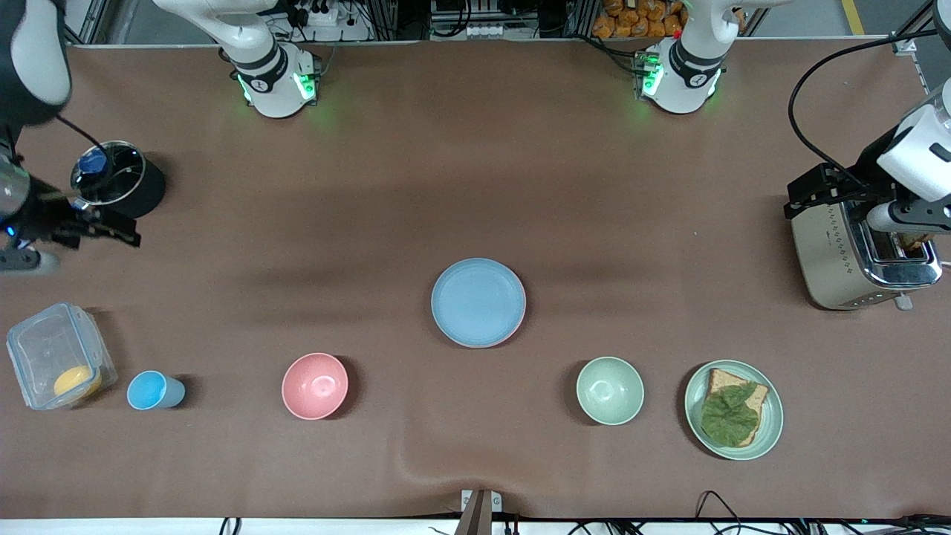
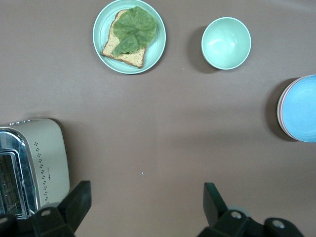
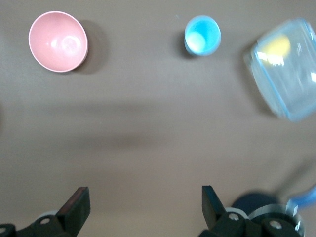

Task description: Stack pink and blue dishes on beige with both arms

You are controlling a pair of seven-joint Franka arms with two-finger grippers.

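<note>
The light blue plate point(image 1: 478, 301) lies on top of a stack at the middle of the table. A thin pale pink rim point(image 1: 515, 332) of the pink plate peeks out under it. The beige plate is hidden beneath them. In the left wrist view the stack point(image 2: 302, 109) shows at the edge, with the pink rim point(image 2: 280, 111). My left gripper point(image 2: 145, 207) hangs open and empty beside the toaster point(image 1: 854, 253), at the left arm's end. My right gripper point(image 3: 145, 210) hangs open and empty by a black pot point(image 1: 119, 180), at the right arm's end.
Nearer the front camera stand a clear container point(image 1: 37, 349) with a yellow thing, a small blue cup point(image 1: 152, 391), a deep pink bowl point(image 1: 315, 386), a green bowl point(image 1: 610, 390) and a pale green plate point(image 1: 773, 431) with bread and a leaf.
</note>
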